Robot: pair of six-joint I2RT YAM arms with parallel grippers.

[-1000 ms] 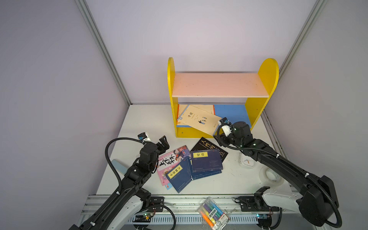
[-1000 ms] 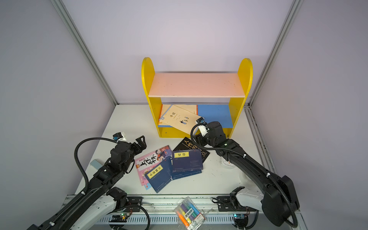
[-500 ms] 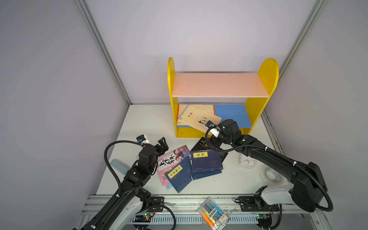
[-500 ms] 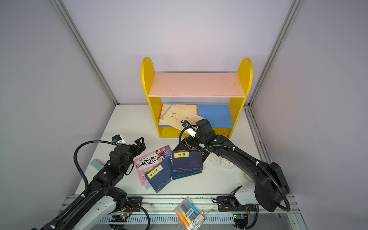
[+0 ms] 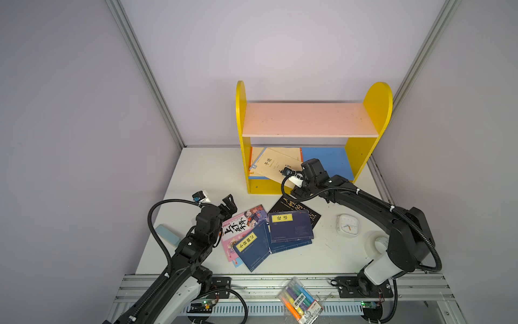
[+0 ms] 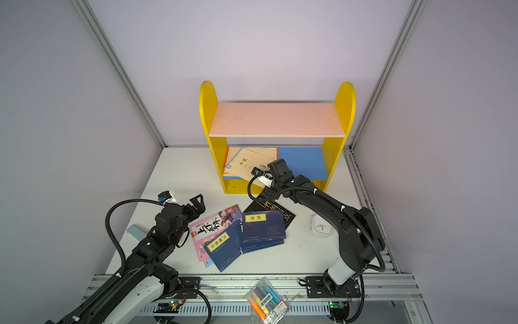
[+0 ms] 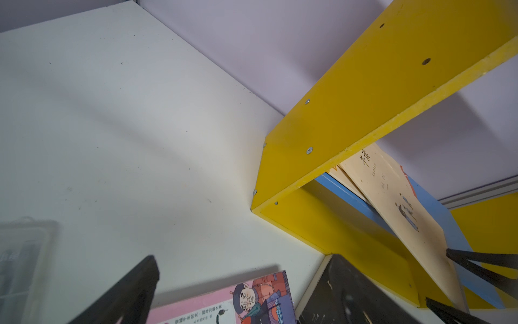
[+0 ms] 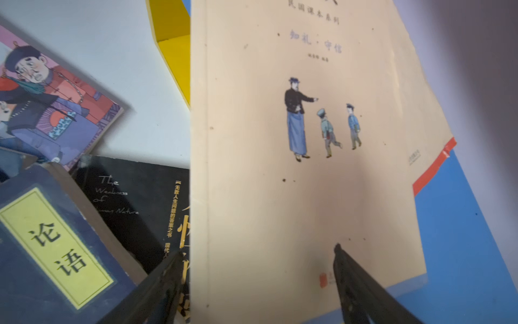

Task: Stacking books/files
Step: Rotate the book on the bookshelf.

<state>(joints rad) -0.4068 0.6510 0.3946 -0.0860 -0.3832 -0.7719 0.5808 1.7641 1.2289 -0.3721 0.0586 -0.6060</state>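
White worktop [image 5: 213, 174], grey booth walls, and a yellow shelf unit [image 5: 375, 112] at the far side. We see cream books [image 5: 291, 154] lying flat at the left of its lower shelf. The top cream book [image 8: 280, 182] sits askew, its near corner poking out over the front lip. Our right end effector [image 8: 255, 252] hovers at that near edge with jaws spread wide and nothing in them. In the right wrist view one finger hangs over the cover, its partner off the spine side above the black book [image 5: 294, 207]. Near the middle of the worktop the pink cartoon book [image 5: 244, 224] and the navy books [image 5: 290, 227] overlap in a loose fan. Our left end effector [image 5: 227, 207] hangs just beside the pink one's left edge, also wide and empty.

We judge these to be light, thin paperbacks that will sag or fan open if pinched by one corner, and their smooth covers may slide on each other. We would take the cream one by its overhanging edge close to the spine, where it should be stiffest
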